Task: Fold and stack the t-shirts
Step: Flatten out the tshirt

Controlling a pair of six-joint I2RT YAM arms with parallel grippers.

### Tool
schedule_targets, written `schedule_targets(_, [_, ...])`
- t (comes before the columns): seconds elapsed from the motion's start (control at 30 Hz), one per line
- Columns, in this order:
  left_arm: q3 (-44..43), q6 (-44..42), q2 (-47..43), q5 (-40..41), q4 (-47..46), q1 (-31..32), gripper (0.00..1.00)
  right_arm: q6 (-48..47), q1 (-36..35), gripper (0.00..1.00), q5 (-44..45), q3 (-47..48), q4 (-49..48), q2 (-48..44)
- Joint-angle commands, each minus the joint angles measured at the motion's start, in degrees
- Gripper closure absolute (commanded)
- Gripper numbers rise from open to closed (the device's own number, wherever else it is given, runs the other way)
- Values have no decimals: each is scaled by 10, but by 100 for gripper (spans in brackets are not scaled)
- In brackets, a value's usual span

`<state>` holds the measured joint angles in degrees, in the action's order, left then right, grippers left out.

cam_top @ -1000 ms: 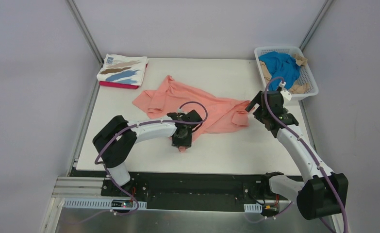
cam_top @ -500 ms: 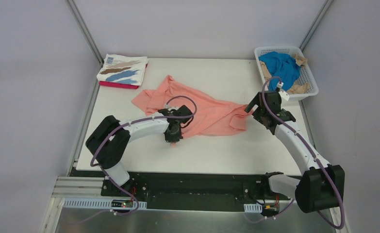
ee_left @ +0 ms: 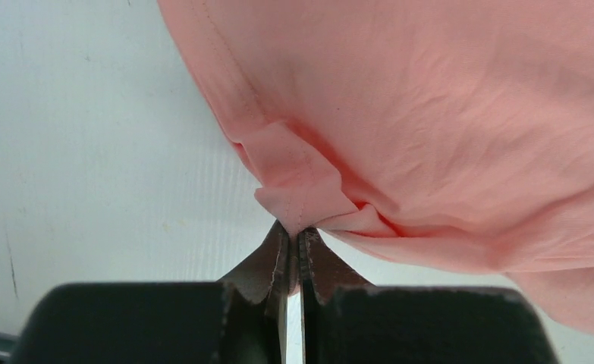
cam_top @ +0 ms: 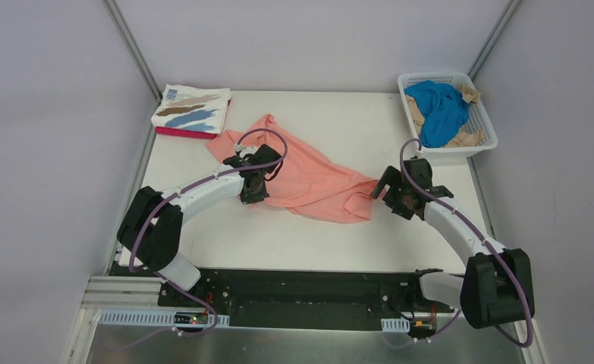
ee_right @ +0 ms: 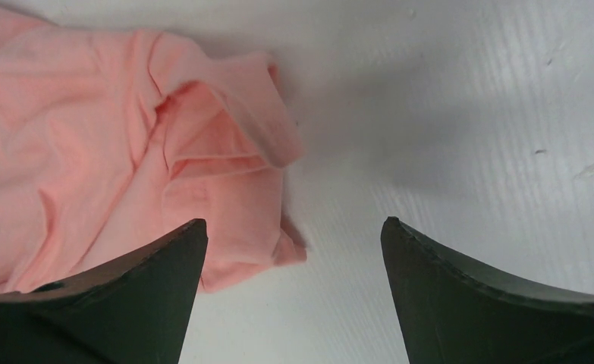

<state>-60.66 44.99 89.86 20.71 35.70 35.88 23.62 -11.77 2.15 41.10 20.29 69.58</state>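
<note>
The salmon-pink t-shirt [cam_top: 309,174] lies crumpled across the middle of the table. My left gripper [cam_top: 249,193] is shut on a folded hem of it [ee_left: 297,193], at the shirt's near-left edge. My right gripper [cam_top: 385,189] is open and empty, just right of the shirt's right end [ee_right: 225,152], low over the table. A folded white t-shirt with brown and blue brushstrokes [cam_top: 193,108] lies on a folded magenta one [cam_top: 183,133] at the back left. A bright blue t-shirt [cam_top: 439,108] and a tan one [cam_top: 468,136] fill the basket.
The white lattice basket [cam_top: 487,114] stands at the back right corner. Grey walls with metal posts close in the table [cam_top: 316,227] on three sides. Bare tabletop lies in front of the pink shirt.
My left gripper has dragged the pink shirt's hem back and to the left, bunching the shirt. My right gripper has moved down and left, toward the shirt's right end.
</note>
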Motion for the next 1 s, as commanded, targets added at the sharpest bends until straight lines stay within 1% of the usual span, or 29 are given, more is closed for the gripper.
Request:
schedule_targets(0.0, [-17,-17,-18,14,4,-5,100,31,-12,12,-63,-46,-50,-52])
schedule_targets(0.07, [-18,-17,-16,12,2,-5,100,44,-27,13,-29,-57,-59,-58])
schedule_targets(0.17, [-19,-18,-9,5,0,-5,100,67,-68,14,35,-45,-50,-47])
schedule_targets(0.27, [-18,-19,-8,5,0,-5,100,84,-133,14,141,-2,0,-27])
schedule_targets(0.33, [-18,-19,-8,6,0,-6,100,89,-170,15,176,22,24,-8])
schedule_targets(0.47, [-20,-19,-2,4,-1,-6,100,102,-221,18,180,68,40,46])
schedule_targets(0.57, [-21,-20,5,1,-2,-6,100,102,-242,20,186,102,40,102])
schedule_targets(0.67, [-20,-20,7,0,-2,-7,100,96,-255,23,192,137,52,152])
schedule_targets(0.77, [-19,-20,7,1,-2,-9,100,96,-258,31,198,158,66,187])
schedule_targets(0.97, [-18,-20,9,0,-2,-13,100,110,-259,40,215,152,89,211])
